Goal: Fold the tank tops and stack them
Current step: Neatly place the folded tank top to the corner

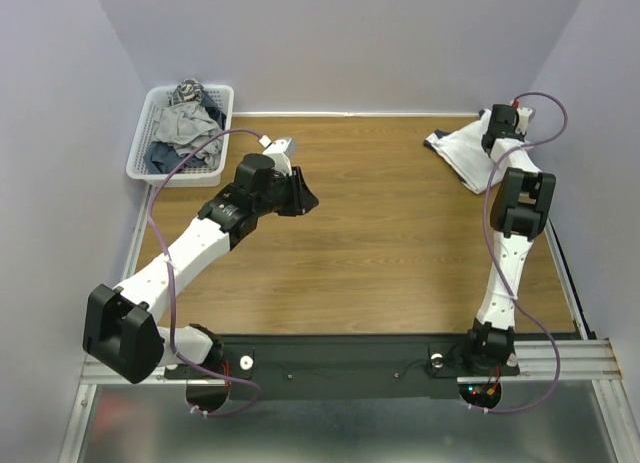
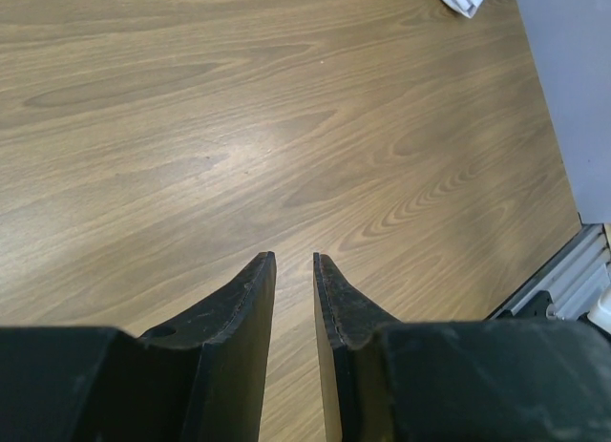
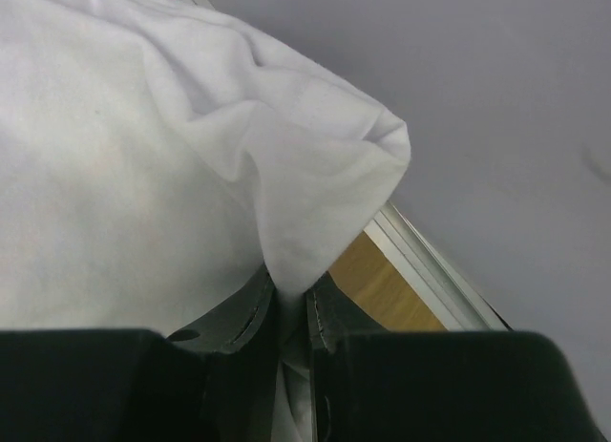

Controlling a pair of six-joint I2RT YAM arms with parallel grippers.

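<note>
Tank top (image 1: 458, 149) cornered far-right, right pincer (image 3: 291, 291) gripping

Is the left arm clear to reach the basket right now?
Probably yes: the left tool hangs empty over bare table, the basket sits close at its far left, nothing between them.

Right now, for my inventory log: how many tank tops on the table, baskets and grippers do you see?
Tank top on the table: 1
Basket: 1
Grippers: 2 (left gripper, right gripper)
Total: 4
</note>
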